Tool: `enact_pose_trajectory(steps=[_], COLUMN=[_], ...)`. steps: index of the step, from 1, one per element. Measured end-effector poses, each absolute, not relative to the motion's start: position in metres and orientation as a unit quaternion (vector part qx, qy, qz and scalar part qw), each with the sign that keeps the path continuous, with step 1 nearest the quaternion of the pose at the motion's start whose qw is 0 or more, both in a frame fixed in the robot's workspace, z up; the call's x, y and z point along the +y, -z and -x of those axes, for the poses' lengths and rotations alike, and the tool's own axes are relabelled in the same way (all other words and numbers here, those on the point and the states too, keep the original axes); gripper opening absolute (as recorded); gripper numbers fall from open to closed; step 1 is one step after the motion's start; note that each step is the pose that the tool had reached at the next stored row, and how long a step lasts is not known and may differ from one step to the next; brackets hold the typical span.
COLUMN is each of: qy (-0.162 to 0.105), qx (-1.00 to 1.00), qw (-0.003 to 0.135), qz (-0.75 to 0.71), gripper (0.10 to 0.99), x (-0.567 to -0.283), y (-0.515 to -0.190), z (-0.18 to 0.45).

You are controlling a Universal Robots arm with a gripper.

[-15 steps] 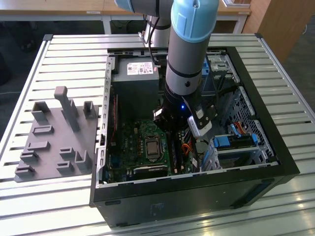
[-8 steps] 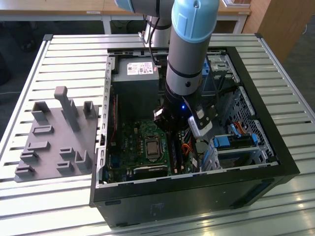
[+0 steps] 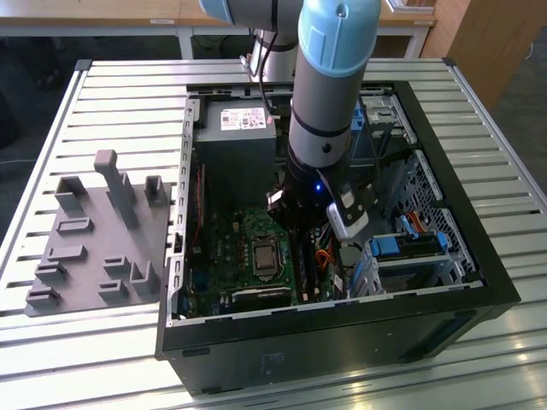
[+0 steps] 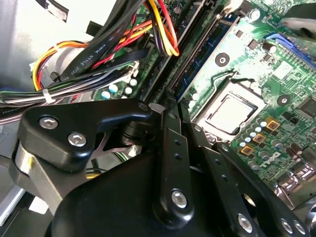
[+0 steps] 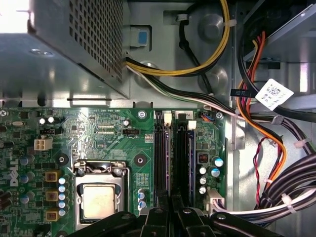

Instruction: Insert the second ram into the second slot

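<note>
Looking at the first wrist view, we see the claw (image 5: 170, 210) low over the RAM slots (image 5: 170, 153) (fingers nearly together). The second ram (image 5: 181, 158) seems seated at the motherboard's (image 5: 98, 133) 3 o'clock edge; we'd guess pressing home.

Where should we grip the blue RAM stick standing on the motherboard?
Probably the top long edge of the RAM stick, near mid-length, pinching across its two flat faces and coming straight down from above. It stands on edge, thin and long, with parallel slots close alongside, so side access looks tight.
</note>
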State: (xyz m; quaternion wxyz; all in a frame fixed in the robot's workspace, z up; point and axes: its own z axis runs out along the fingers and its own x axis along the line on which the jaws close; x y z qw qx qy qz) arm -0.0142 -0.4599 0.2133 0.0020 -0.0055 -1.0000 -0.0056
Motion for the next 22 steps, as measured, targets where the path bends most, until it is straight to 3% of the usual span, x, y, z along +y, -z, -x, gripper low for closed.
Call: enact_pose_trajectory(steps=[10, 11, 22], qy=[0.006, 0.006, 0.006], qx=[-1.0, -1.0, -1.0], qw=[0.002, 0.002, 0.002], qz=[0.006, 0.006, 0.006], gripper=[0.149, 0.212, 0.192], x=[-0.46, -0.46, -0.46], y=[-0.212, -0.213, -0.229], z=[0.014, 0.014, 0.014])
